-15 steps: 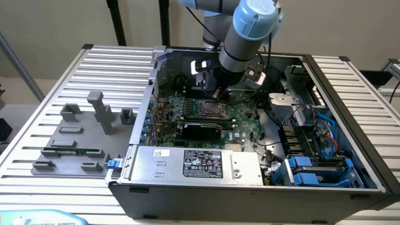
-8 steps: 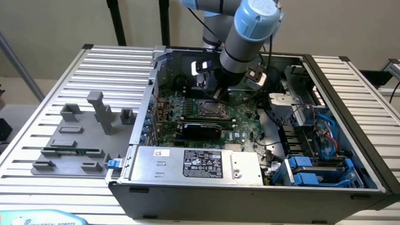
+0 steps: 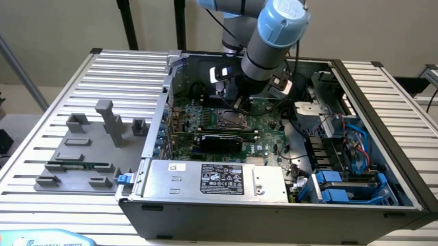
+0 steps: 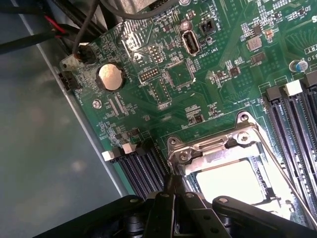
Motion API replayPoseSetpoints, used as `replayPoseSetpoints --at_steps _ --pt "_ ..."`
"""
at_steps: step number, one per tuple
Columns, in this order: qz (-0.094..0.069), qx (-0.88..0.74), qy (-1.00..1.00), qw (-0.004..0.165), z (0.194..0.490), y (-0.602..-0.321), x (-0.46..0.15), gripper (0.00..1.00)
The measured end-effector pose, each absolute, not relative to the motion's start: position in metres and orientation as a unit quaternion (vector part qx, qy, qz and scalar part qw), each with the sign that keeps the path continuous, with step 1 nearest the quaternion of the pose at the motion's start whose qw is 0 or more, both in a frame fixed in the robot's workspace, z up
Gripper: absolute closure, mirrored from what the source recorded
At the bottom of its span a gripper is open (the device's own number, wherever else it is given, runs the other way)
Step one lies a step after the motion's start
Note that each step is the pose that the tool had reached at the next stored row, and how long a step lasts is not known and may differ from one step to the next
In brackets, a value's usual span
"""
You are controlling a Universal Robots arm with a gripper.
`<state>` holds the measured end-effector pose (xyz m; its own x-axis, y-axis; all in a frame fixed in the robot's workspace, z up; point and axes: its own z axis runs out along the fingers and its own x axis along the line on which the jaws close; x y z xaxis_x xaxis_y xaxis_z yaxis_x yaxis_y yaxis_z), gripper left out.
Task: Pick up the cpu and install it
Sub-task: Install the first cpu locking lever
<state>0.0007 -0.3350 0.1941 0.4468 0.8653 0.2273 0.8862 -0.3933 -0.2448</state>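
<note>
Closed tool beside socketed cpu

The exterior view looks down from high in front of the ribbed aluminium table, far enough back to take in the whole open grey metal computer case and the blue-jointed robot arm reaching into it. The wrist view rides on the arm, pointing steeply down and very close to the green motherboard, with the black tool at its edge. Both views share the motherboard and its silver metal-framed processor socket.
</note>
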Motion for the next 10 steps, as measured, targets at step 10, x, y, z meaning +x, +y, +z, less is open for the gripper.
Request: replayPoseSetpoints --at_steps 10 --pt "-0.029 -0.833 -0.526 0.169 0.2034 -0.3418 0.0007 0.89"
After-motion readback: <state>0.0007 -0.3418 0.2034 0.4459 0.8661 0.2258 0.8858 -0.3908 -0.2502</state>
